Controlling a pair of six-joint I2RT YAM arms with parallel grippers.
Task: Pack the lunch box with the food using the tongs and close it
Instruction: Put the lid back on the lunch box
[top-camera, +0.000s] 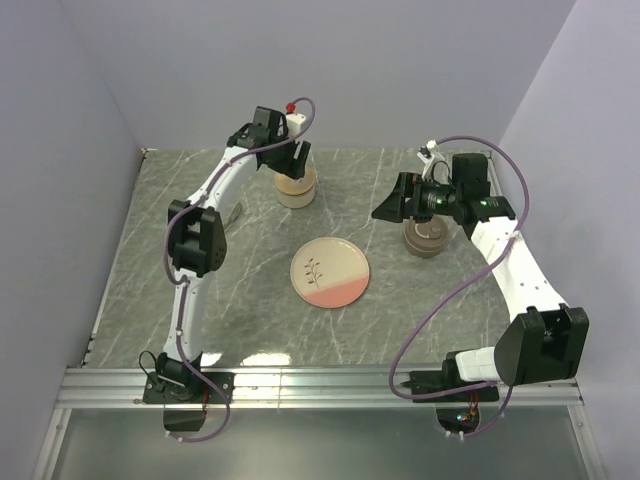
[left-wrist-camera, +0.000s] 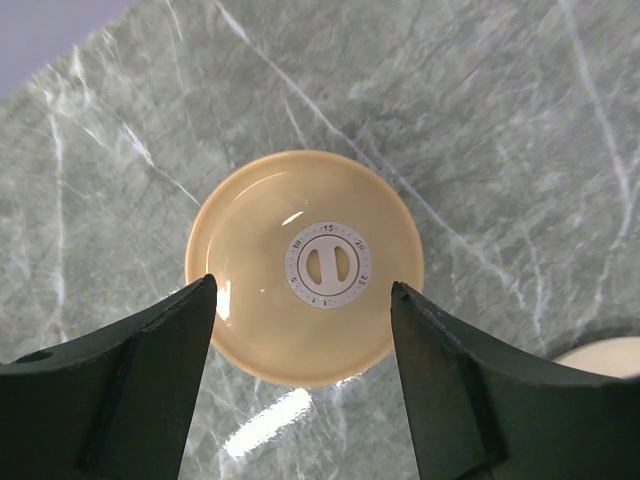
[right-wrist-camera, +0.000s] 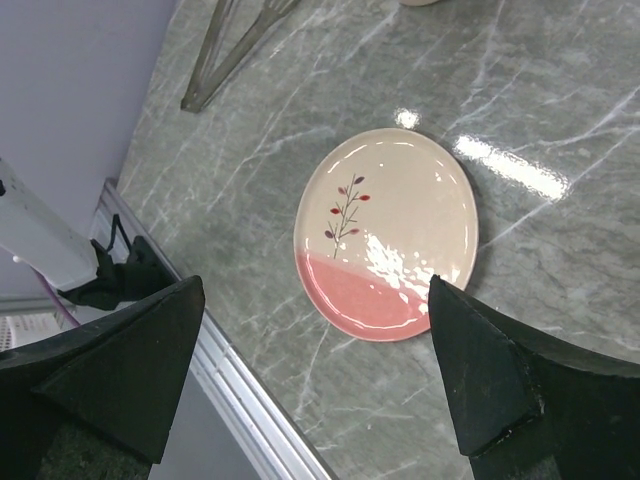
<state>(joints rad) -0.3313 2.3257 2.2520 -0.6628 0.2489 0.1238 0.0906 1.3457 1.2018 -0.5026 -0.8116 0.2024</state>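
Observation:
The lunch box (left-wrist-camera: 303, 265) is a round beige container with a dial lid on top, standing at the back of the table (top-camera: 296, 186). My left gripper (left-wrist-camera: 300, 283) hangs open just above it, one finger on each side of the lid, holding nothing. A second round brownish container (top-camera: 427, 238) stands to the right, under my right arm. My right gripper (right-wrist-camera: 315, 282) is open and empty in the air above the table, left of that container (top-camera: 385, 212). The silver tongs (right-wrist-camera: 225, 50) lie flat near the left wall. No food shows.
A pink-and-cream plate with a sprig drawing (top-camera: 329, 272) lies bare in the middle of the table (right-wrist-camera: 385, 235). A metal rail (top-camera: 320, 385) runs along the near edge. Walls close in the left, back and right sides.

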